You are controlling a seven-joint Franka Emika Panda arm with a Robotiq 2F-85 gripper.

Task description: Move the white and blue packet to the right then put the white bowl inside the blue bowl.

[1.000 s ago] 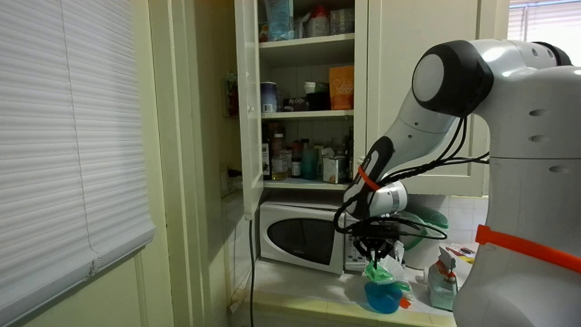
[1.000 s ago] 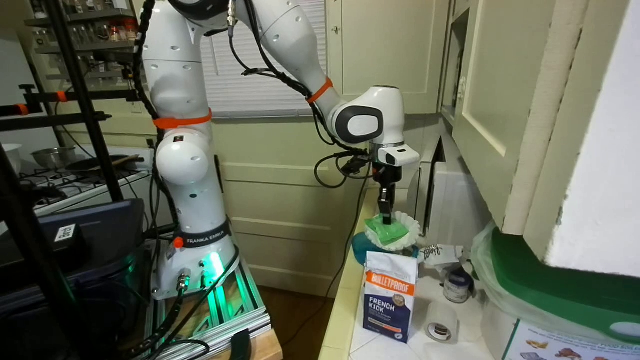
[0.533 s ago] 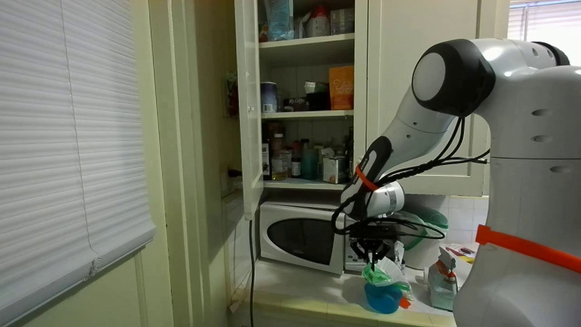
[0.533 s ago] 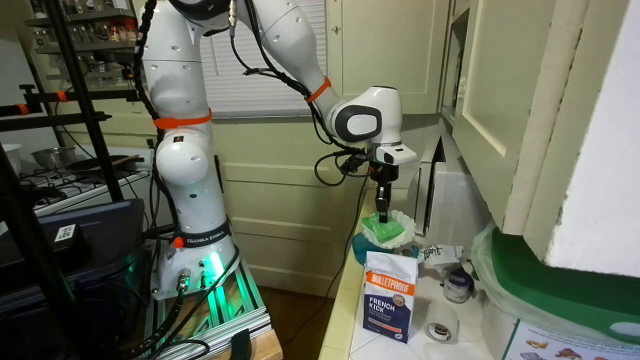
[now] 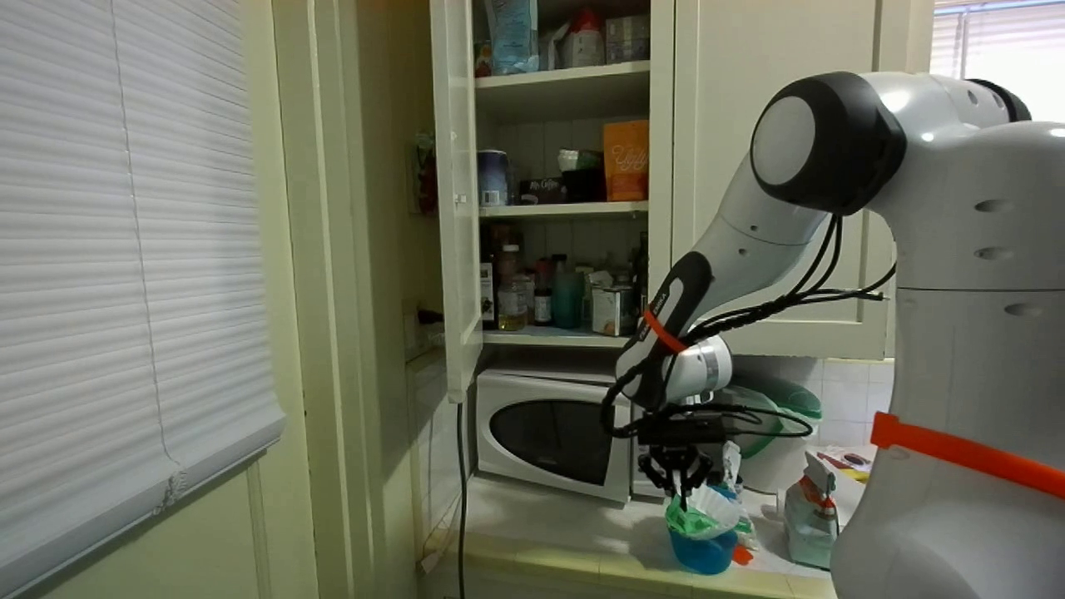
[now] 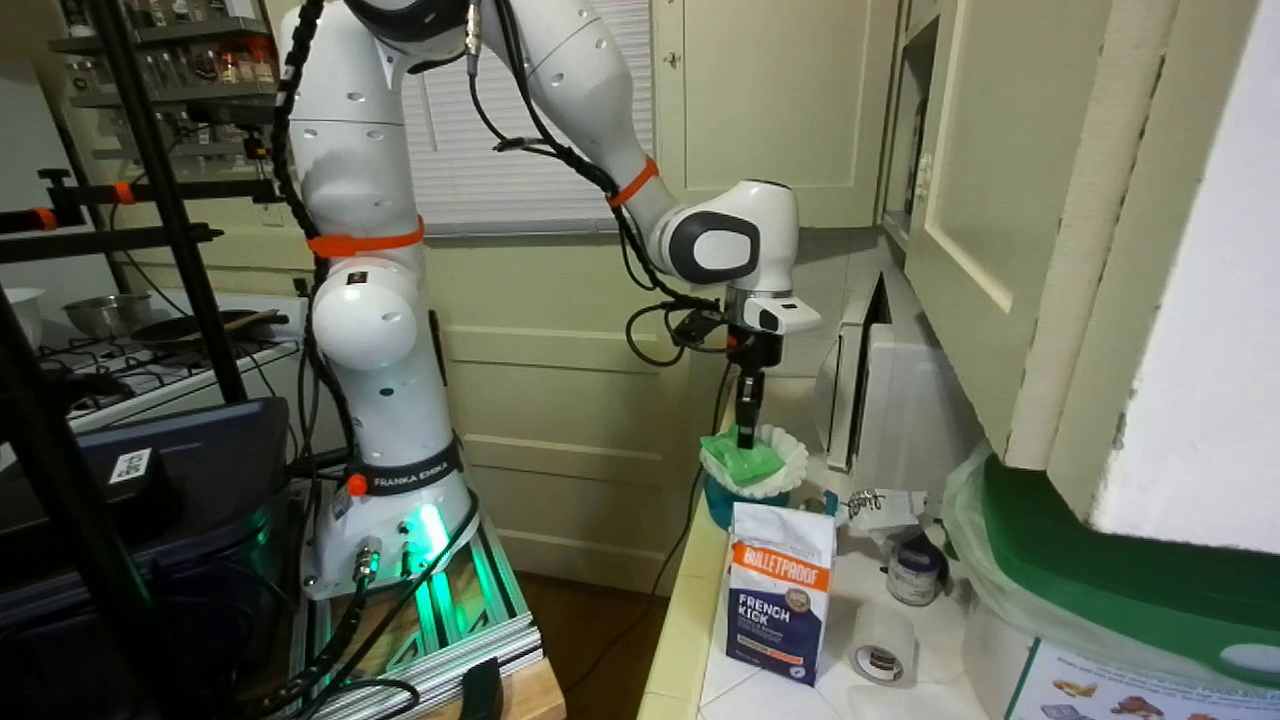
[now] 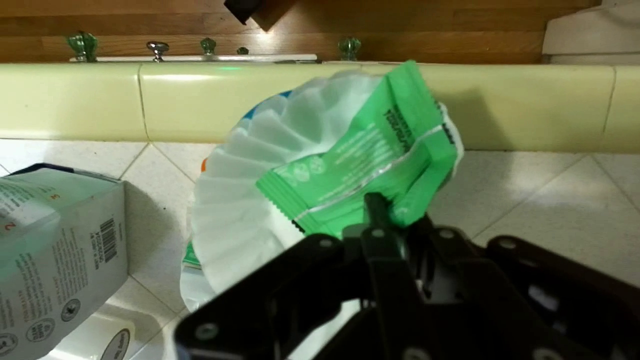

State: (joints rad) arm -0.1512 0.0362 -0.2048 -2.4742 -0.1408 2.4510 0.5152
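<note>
Lower right in an exterior view | My gripper (image 5: 682,502) pinched the fluted white bowl (image 5: 720,508) by its rim over the blue bowl (image 5: 703,553) | Likely light, stiff, breakable; rim seemed the surest hold

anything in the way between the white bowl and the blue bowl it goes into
Nothing visible: the blue bowl is right below the white bowl, and the green packet lies in the white bowl. The blue bowl's inside is hidden.
</note>
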